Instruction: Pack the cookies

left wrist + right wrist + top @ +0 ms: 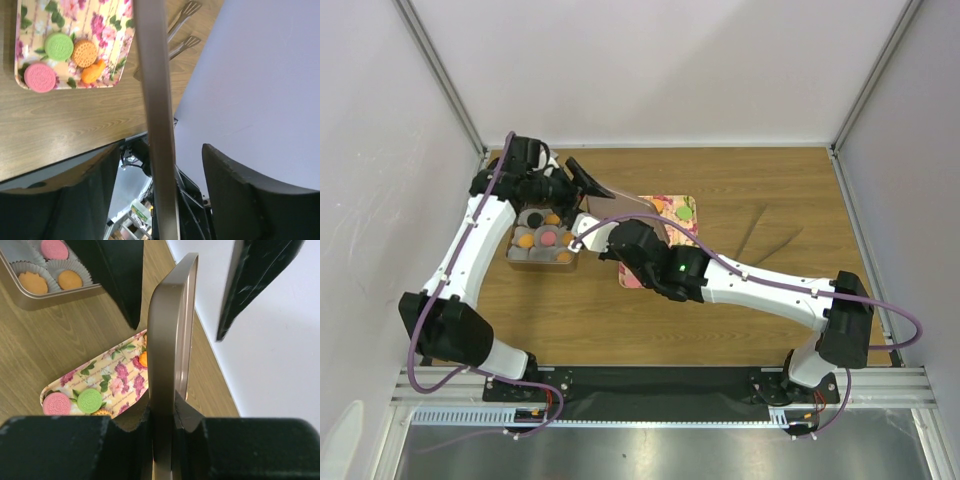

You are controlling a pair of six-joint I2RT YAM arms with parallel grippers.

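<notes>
The left arm rose from its base at the 7 o'clock corner of the table [740, 290], ran up the left side toward 11 o'clock and bent inward at the wrist. The left pincer [162, 150] stood wide, one finger on each side of the lid [170, 340], with a clear gap on both sides and no contact showing.

The right arm lay low and long from its base at 5 o'clock, stretched across the table toward 10 o'clock, with its wrist over the near-left part of the tray [115, 20]. The right pincer [162, 415] was narrow and clamped on the lid's rim. It held the lid on edge, reaching away from the fingers toward the left pincer.

The cookies [84, 52] were in two places. Some sat in paper cups in the tin [50, 295], at the 9 o'clock side of the table under the left arm; the right wrist view showed a pink one and two orange ones there. Others lay on the tray, at 3 o'clock from the tin. At the tray's far end were a green one, an orange one just beside it, a pink one near the corner, and another orange one lying flat beside the first orange one.
</notes>
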